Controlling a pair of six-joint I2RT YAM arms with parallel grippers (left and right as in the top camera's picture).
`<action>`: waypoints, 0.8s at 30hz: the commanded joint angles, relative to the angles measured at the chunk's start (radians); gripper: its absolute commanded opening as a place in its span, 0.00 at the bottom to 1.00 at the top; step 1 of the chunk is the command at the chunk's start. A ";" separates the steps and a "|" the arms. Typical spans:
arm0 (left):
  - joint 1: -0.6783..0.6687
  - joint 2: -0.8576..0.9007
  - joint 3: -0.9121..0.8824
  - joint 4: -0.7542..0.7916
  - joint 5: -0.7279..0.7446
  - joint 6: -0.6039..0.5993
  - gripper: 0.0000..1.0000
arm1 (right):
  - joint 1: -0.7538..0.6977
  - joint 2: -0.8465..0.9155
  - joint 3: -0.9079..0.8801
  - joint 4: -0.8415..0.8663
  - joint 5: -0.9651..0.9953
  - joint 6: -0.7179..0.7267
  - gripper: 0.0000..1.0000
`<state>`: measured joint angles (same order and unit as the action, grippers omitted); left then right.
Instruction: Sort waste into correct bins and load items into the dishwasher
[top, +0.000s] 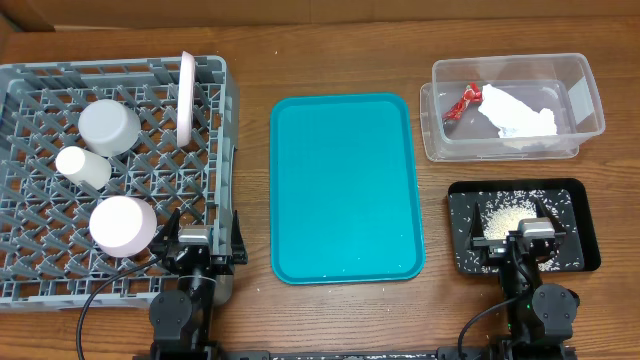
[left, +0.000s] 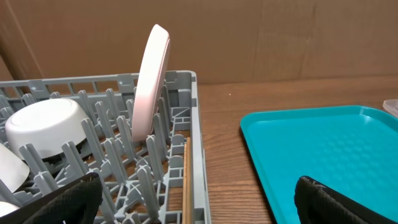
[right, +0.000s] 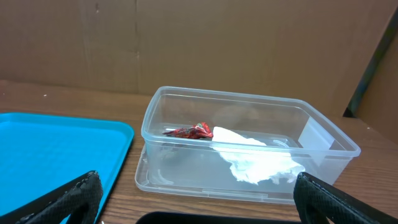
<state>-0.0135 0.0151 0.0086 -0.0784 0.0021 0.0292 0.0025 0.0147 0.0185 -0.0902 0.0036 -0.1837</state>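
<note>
Big grey dish rack (top: 30, 80) on the left: a pinkish plate (top: 186, 97) stands on edge, with a white bowl (top: 108, 127), a second bowl (top: 122, 225) and a small cup (top: 83, 166) among the pegs. The teal tray (top: 345, 185) sits mid-table. In the clear tub (top: 590, 95), a crumpled white napkin (top: 518, 115) lies beside a shiny red wrapper (top: 463, 103). The black tray (top: 575, 200) carries rice (top: 505, 215). The left gripper (top: 203, 250) and right gripper (top: 518, 238) are spread wide, grasping nothing.
</note>
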 joint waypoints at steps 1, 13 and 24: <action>-0.006 -0.010 -0.004 0.002 -0.012 0.016 1.00 | 0.008 -0.012 -0.011 0.006 -0.006 0.000 1.00; -0.006 -0.010 -0.004 0.001 -0.012 0.016 1.00 | 0.008 -0.012 -0.011 0.006 -0.006 0.000 1.00; -0.006 -0.010 -0.004 0.001 -0.013 -0.033 1.00 | 0.008 -0.012 -0.011 0.005 -0.006 0.000 1.00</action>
<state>-0.0135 0.0151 0.0086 -0.0784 -0.0013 0.0227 0.0025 0.0147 0.0185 -0.0902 0.0040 -0.1841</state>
